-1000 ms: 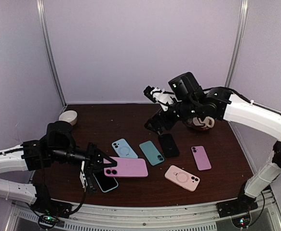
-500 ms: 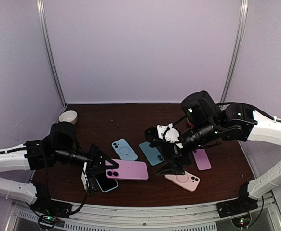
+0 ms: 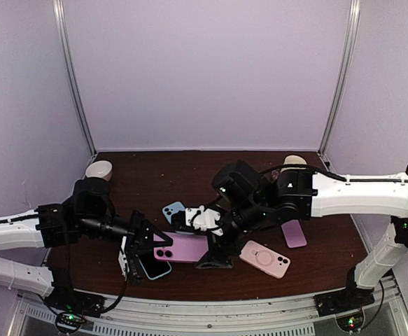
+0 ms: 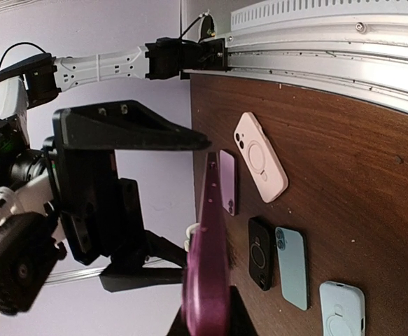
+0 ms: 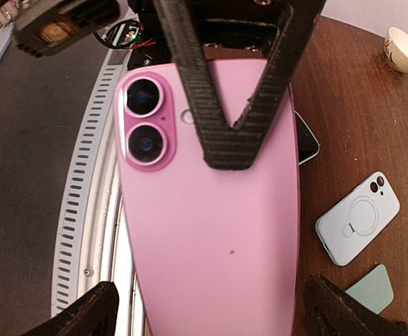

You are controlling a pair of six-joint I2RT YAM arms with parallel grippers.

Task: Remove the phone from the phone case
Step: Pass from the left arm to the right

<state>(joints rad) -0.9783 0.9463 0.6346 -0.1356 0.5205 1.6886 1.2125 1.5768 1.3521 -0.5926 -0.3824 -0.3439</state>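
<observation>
Dark table, loose cases all around; pink phone tight in left claw, right claw wide open

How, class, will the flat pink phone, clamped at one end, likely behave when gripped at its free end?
Probably stiff: the flat pink phone juts straight from the left gripper without sagging. Likely slippery: its back looks smooth and faintly glossy. Being thin, it may twist in a loose grip.
</observation>
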